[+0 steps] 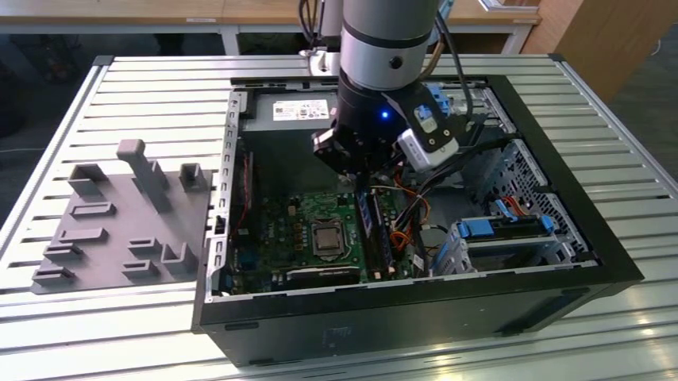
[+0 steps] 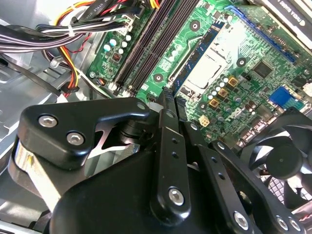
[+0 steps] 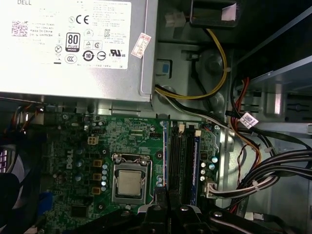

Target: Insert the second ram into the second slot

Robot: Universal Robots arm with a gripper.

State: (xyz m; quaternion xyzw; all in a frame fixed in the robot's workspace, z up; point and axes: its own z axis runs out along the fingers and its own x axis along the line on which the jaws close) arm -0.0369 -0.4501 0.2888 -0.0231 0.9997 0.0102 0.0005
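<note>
Slatted aluminium table (image 1: 127, 87) carries an open computer case (image 1: 424, 317), and the gripper (image 1: 358, 184) hangs inside it, low over the motherboard (image 1: 278, 226). In the second wrist view its fingers (image 2: 168, 126) are closed on a thin blue stick. They nip a board edge.

The second ram (image 3: 165, 156), as I judge it, is the thin blue stick held on edge in the gripper above the memory slot bank (image 3: 181, 161), on the side of the bank nearest the CPU socket (image 3: 129, 181). It passes right between the fingertips, and its long axis runs toward the power supply (image 3: 73, 44). So the tool sits over the middle of the stick, not at one end. The stick is not yet seated.

Another blue edge (image 3: 195, 165) stands on the far side of the bank from the tool, beside a row of capacitors (image 3: 204, 163). The case also holds bundled cables (image 3: 273, 170) and a drive cage (image 1: 498, 238) beyond the slots. A grey holder block (image 1: 122, 222) lies on the table outside the case, well apart from the tool.
</note>
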